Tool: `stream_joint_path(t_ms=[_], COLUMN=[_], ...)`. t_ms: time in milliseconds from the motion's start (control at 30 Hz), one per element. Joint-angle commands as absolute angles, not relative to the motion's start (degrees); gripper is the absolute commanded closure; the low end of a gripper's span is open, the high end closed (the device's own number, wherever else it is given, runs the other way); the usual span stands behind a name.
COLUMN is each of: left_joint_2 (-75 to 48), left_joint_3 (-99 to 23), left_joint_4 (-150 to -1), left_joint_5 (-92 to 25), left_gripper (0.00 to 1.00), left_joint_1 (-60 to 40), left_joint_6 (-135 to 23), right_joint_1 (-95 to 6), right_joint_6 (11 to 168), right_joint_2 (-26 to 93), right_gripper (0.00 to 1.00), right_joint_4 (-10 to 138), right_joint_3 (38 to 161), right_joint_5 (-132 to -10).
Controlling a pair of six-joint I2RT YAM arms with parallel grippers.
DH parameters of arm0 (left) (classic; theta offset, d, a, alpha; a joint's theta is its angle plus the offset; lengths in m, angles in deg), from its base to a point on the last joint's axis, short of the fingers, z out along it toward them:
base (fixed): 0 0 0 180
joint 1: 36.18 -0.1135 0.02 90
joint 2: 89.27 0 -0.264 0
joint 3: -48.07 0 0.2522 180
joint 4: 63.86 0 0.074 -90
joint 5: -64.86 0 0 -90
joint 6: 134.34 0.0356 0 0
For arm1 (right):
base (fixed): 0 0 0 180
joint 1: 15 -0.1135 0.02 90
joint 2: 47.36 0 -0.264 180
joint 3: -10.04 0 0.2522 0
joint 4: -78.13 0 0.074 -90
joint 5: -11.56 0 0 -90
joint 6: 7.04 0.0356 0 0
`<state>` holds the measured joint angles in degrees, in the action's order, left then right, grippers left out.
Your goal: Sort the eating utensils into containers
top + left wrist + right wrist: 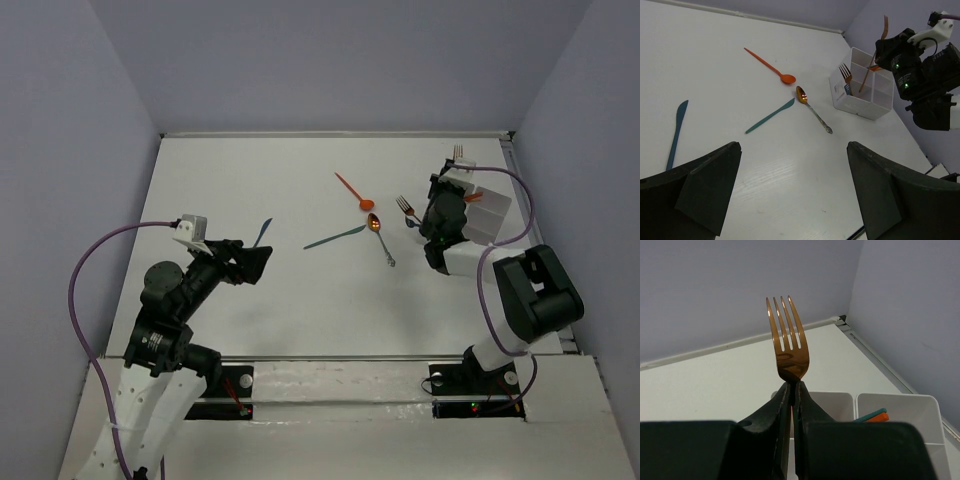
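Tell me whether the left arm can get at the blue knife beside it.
Probably yes: the left end effector stands open right beside the blue knife, which lies alone, nothing between them.

The right pincer [792, 390] pinches a shiny copper fork [788, 345] low down, with its prongs pointing straight up. Behind it the white tray [900, 405] sits on the bench [715, 385]. An orange tip [876, 417] and a teal tip [871, 413] poke out of its right box.

The fork [789, 347] stands in the right pincer [792, 386], tray [900, 405] just beneath it; nearest spoon [378, 232] and knife [335, 237] lie on the desk [300, 310], left of it.
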<state>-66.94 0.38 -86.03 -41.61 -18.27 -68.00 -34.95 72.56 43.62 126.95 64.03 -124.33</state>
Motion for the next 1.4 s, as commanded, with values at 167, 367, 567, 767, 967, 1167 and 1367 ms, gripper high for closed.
stream_joint_path(t_ms=[167,367,567,767,967,1167,1367], left_joint_2=[-67.03,-67.03,-67.03,-66.77,-66.41,-66.15,-66.06], left_joint_3=[-0.93,-0.93,-0.93,-0.84,-0.84,-0.84,-0.76], left_joint_4=[-83.16,-83.07,-83.16,-82.98,-83.07,-82.89,-82.81], left_joint_5=[-42.37,-42.54,-42.28,-42.54,-42.54,-42.81,-42.98], left_gripper=[0.01,0.01,0.01,0.01,0.01,0.01,0.01], left_joint_1=[-18.08,-18.08,-18.08,-18.08,-18.08,-18.60,-18.60], left_joint_6=[-67.54,-67.54,-67.63,-67.63,-67.63,-67.72,-67.63], right_joint_1=[-34.86,-36.00,-37.24,-39.87,-46.10,-52.09,-52.79], right_joint_6=[77.24,78.73,81.89,88.57,89.99,93.32,95.70], right_joint_2=[44.66,41.77,35.80,31.56,33.58,37.71,43.50], right_gripper=[0.93,0.80,0.57,0.55,0.59,0.64,0.53], right_joint_4=[134.24,132.15,119.76,95.42,76.71,64.55,56.90], right_joint_3=[59.06,58.08,61.15,70.10,77.24,80.14,81.98], right_joint_5=[-125.47,-122.67,-119.76,-108.36,-100.86,-95.41,-95.05])
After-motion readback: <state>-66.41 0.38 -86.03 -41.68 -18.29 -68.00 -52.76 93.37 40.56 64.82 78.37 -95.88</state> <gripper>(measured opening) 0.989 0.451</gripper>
